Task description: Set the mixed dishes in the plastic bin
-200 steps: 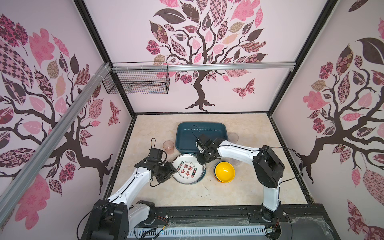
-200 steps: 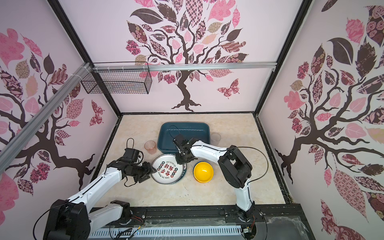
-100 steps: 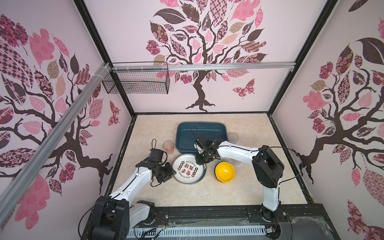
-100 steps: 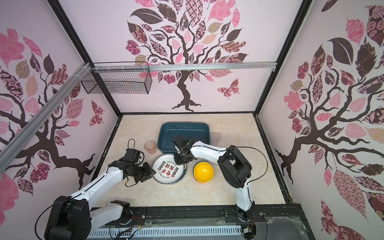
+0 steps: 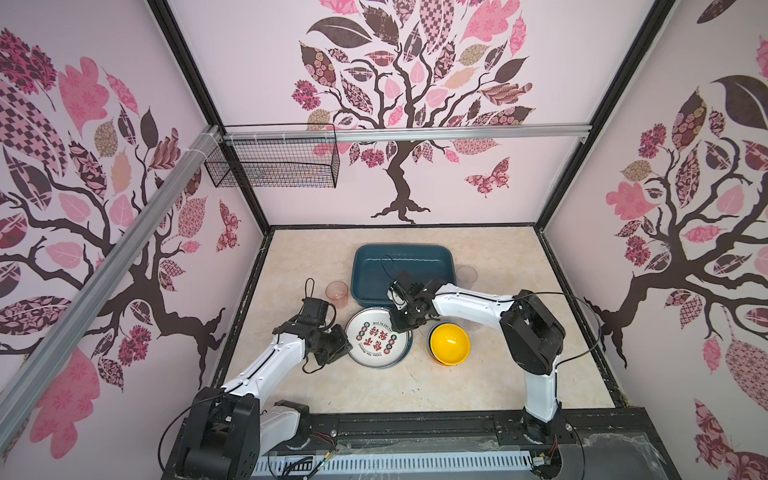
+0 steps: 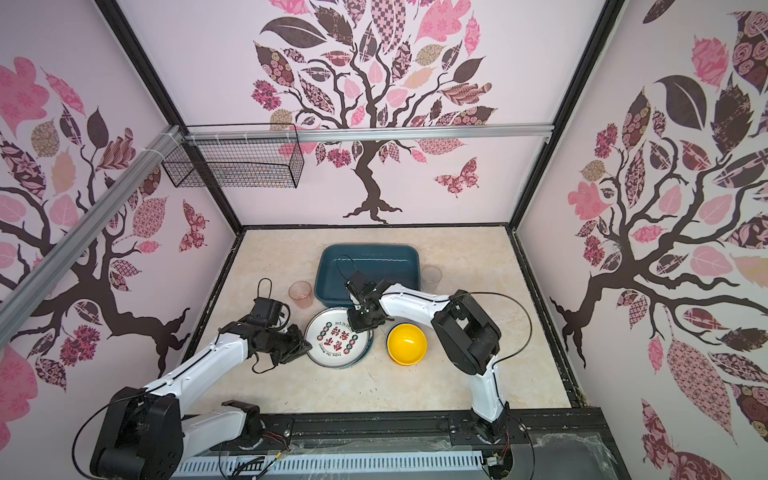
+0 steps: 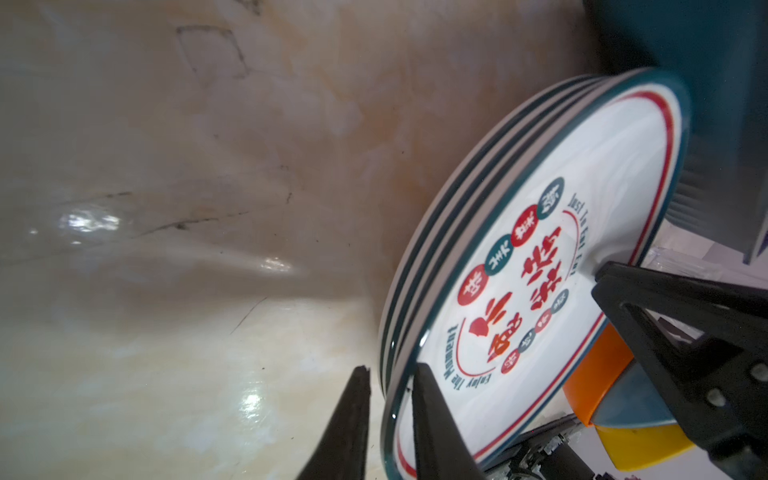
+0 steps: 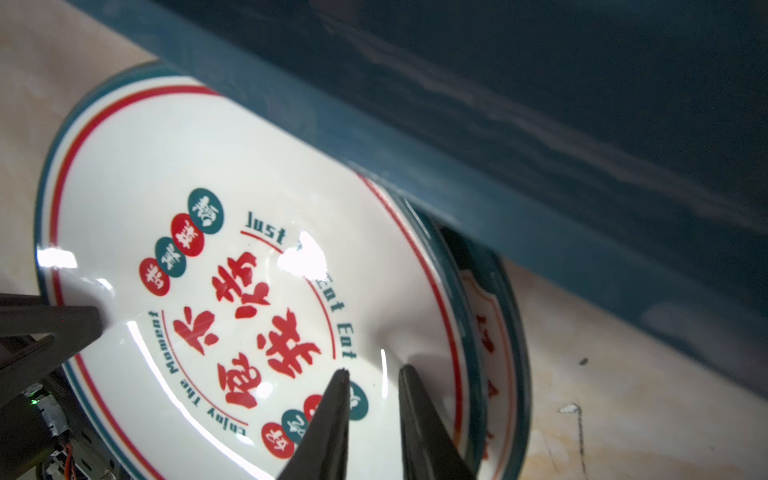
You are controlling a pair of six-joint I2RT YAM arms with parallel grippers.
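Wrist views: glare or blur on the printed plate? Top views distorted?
Right wrist view: a blown-out highlight on the round white plate with red characters hides part of its lettering; the dark teal plastic bin close to the lens is smeared. Left wrist view: bright reflections on the glossy beige tabletop, plate print sharp. Both top views: wide-angle, black frame posts splay outward.

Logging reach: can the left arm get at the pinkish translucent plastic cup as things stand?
Probably yes: the pinkish cup stands unobstructed, though the left gripper straddles the rim of the white plate stack.
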